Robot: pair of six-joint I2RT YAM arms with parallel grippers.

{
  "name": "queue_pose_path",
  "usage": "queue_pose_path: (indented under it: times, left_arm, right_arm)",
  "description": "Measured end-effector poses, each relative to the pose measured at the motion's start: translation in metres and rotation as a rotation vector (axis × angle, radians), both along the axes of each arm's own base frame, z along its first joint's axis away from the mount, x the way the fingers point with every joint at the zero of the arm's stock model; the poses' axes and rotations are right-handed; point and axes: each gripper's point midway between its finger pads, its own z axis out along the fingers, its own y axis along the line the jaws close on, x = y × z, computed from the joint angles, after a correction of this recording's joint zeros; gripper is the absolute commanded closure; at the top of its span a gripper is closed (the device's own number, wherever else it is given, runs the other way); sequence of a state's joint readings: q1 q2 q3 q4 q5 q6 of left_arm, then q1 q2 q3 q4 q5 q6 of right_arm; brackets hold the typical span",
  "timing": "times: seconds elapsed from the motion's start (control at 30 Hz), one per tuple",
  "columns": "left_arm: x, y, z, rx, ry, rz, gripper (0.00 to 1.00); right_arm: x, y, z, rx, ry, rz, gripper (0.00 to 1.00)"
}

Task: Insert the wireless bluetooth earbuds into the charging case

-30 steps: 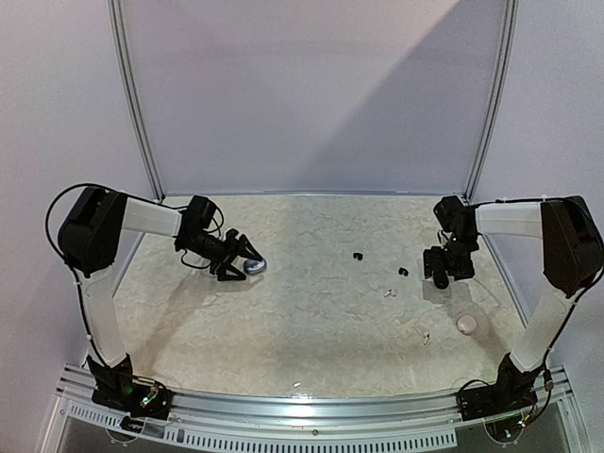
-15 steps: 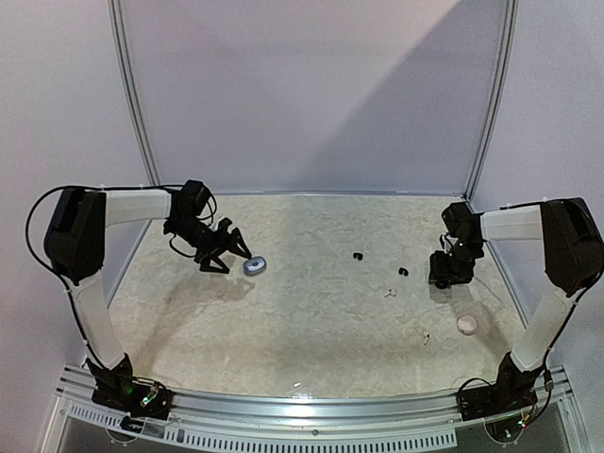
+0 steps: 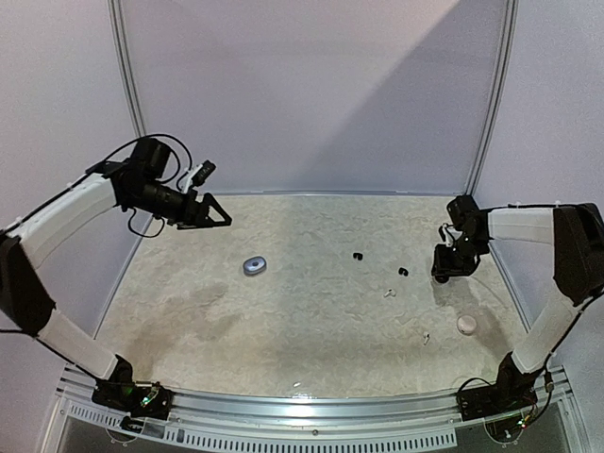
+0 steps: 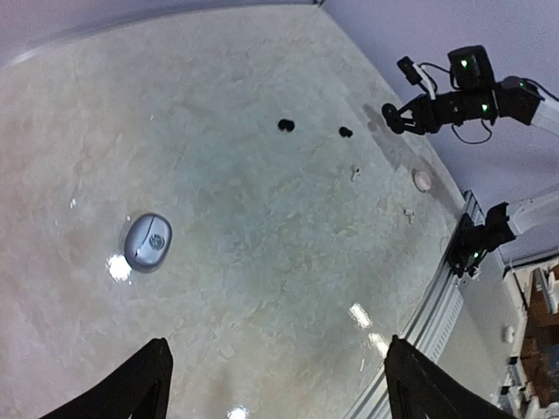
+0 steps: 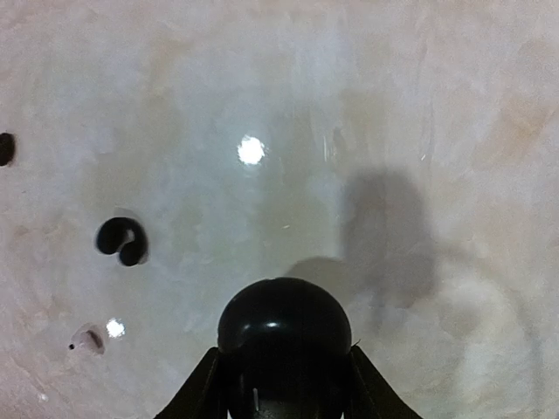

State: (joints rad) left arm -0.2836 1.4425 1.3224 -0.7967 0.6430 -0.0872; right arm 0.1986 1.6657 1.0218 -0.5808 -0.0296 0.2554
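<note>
My left gripper (image 3: 215, 219) is open and empty, raised high above the table's back left (image 4: 275, 397). A silvery grey case (image 3: 254, 266) lies closed on the table below it, also in the left wrist view (image 4: 147, 242). My right gripper (image 3: 442, 274) is shut on a black rounded case (image 5: 284, 336), held low over the table at the right. Two black earbuds (image 3: 358, 255) (image 3: 403, 272) lie at mid-table; the nearer one shows in the right wrist view (image 5: 122, 240). A white earbud (image 3: 388, 293) lies in front of them (image 5: 87, 339).
A pinkish-white case (image 3: 466, 324) lies at the right front, with another tiny white earbud (image 3: 427, 337) to its left. A metal rail (image 3: 311, 415) runs along the near edge. Side rails and grey walls bound the table.
My left gripper rose and pulled back to the left. My right gripper closed on the black case.
</note>
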Motion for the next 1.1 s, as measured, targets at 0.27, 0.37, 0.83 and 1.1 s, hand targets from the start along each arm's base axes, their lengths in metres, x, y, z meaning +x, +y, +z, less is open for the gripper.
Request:
queue_pose_path:
  times: [0.27, 0.37, 0.83, 1.1]
  left_arm:
    - [-0.052, -0.012, 0.085, -0.158, -0.388, -0.093, 0.15]
    - [-0.067, -0.032, 0.097, -0.209, -0.438, -0.153, 0.14]
    - [-0.122, -0.084, 0.140, -0.344, -0.522, -0.361, 0.15]
    - [-0.124, -0.095, 0.142, -0.335, -0.498, -0.353, 0.33]
  right_arm:
    - [-0.008, 0.105, 0.193, -0.058, -0.602, 0.368, 0.86]
    - [-0.049, 0.164, 0.269, -0.011, -0.861, 0.560, 0.87]
    - [-0.132, 0.351, 0.338, -0.311, -1.260, 1.145, 0.85]
    - [-0.147, 0.384, 0.337, -0.377, -1.302, 1.259, 0.84]
